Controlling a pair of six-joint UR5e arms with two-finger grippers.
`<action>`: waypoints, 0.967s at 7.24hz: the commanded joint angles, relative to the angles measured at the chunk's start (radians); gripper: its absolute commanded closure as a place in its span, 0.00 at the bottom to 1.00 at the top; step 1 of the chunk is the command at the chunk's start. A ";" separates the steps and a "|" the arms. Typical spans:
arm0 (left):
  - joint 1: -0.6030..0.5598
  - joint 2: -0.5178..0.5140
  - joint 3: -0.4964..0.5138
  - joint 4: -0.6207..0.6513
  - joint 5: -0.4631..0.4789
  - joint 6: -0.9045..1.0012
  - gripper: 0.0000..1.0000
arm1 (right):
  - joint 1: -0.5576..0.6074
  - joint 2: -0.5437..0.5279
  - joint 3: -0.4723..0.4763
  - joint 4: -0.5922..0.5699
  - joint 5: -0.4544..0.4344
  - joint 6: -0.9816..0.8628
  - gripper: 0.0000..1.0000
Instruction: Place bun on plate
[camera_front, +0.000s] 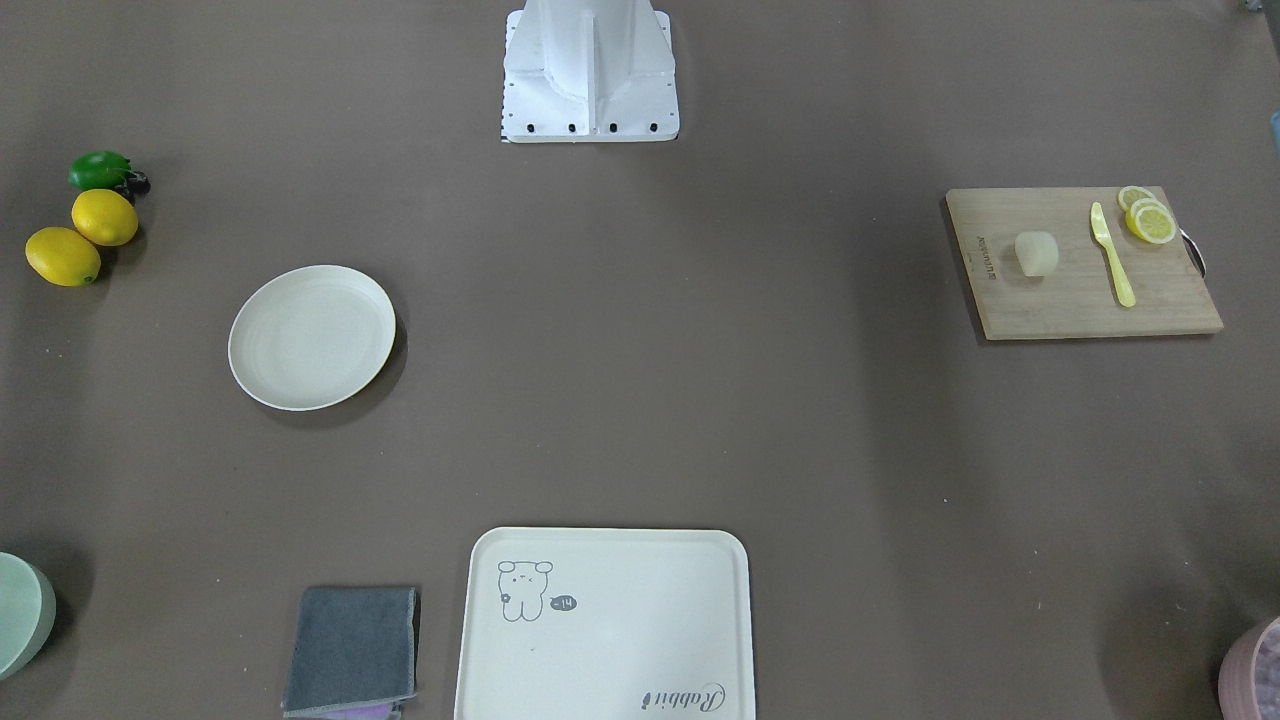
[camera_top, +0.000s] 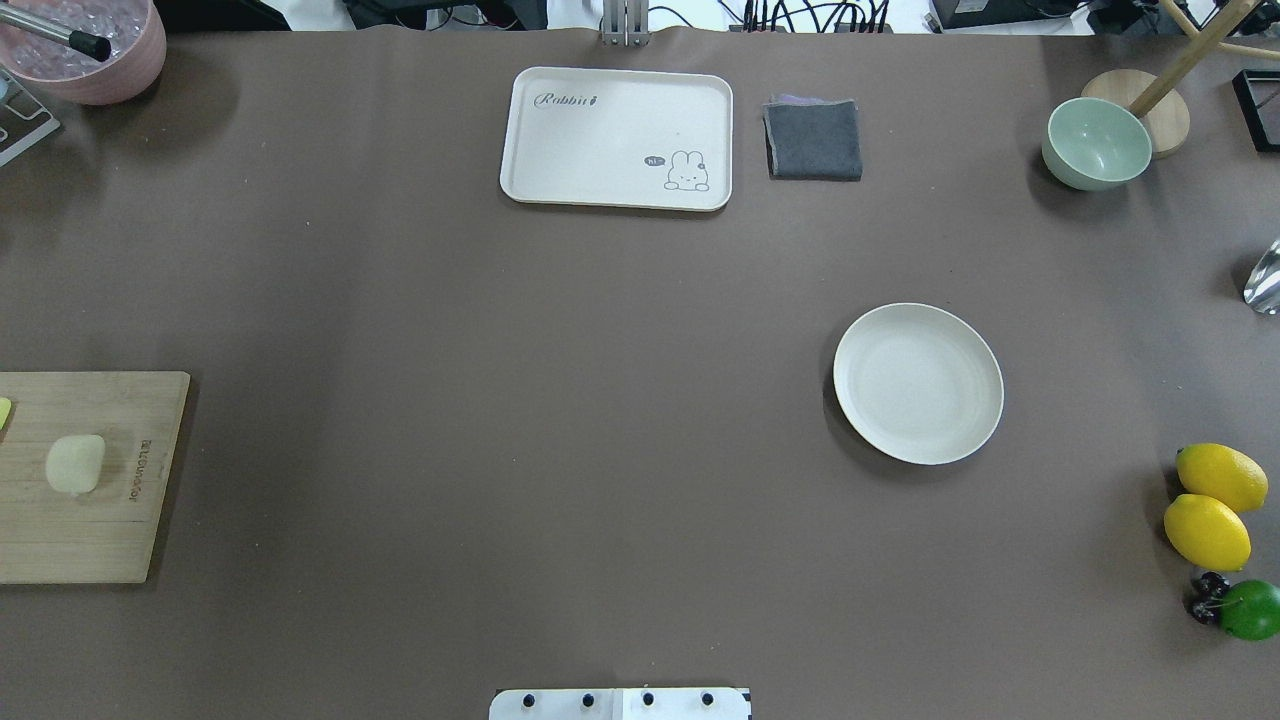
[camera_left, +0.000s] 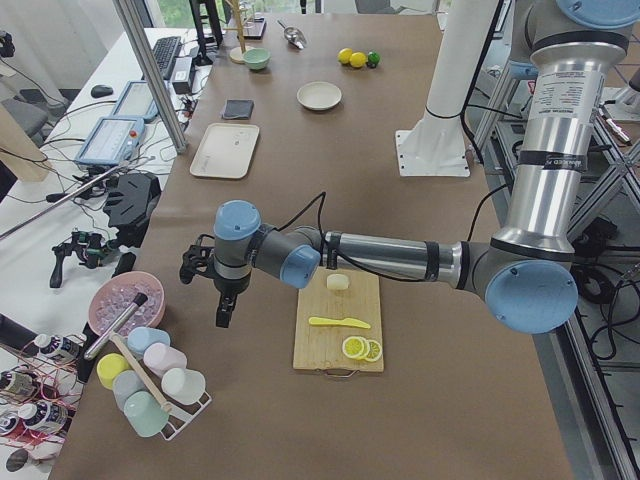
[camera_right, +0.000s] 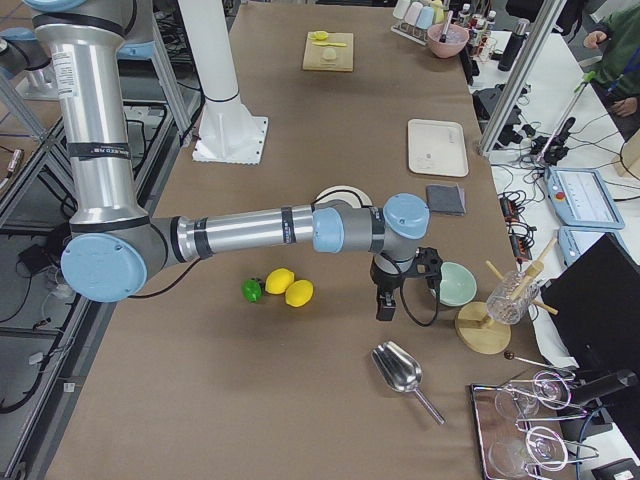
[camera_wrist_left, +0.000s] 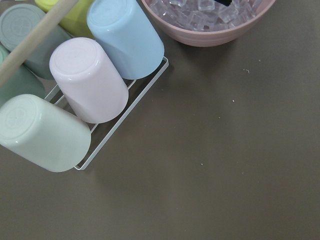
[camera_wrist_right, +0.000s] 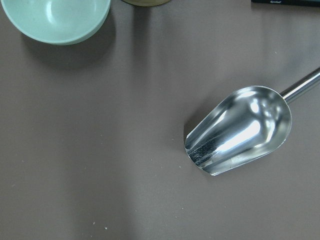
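Note:
The bun (camera_front: 1037, 253) (camera_top: 75, 464) (camera_left: 339, 282) is a pale cream lump lying on a wooden cutting board (camera_front: 1070, 300) at the table's left end. The round off-white plate (camera_front: 312, 337) (camera_top: 918, 383) (camera_left: 319, 96) (camera_right: 340, 192) sits bare on the right half of the table. My left gripper (camera_left: 225, 318) hangs over the table beside the board, away from the bun; it is open. My right gripper (camera_right: 385, 310) hangs past the plate near the green bowl; it is also open.
A yellow knife (camera_front: 1112, 253) and lemon slices (camera_front: 1148, 218) share the board. Two lemons (camera_top: 1212, 505) and a lime (camera_top: 1250, 609) lie at the right edge. A rabbit tray (camera_top: 617, 138), grey cloth (camera_top: 813, 139), green bowl (camera_top: 1095, 143), steel scoop (camera_wrist_right: 240, 129), cup rack (camera_wrist_left: 75, 85) and pink ice bowl (camera_top: 90, 40) ring the table.

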 joint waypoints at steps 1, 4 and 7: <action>0.000 -0.001 -0.003 0.000 -0.006 -0.012 0.00 | 0.000 0.000 0.005 0.000 0.001 0.000 0.00; 0.002 -0.001 -0.008 0.002 -0.008 -0.014 0.00 | 0.000 -0.003 0.014 0.000 0.002 0.000 0.00; 0.003 0.001 -0.003 0.002 -0.003 -0.015 0.00 | 0.000 -0.011 0.020 0.000 0.002 0.000 0.00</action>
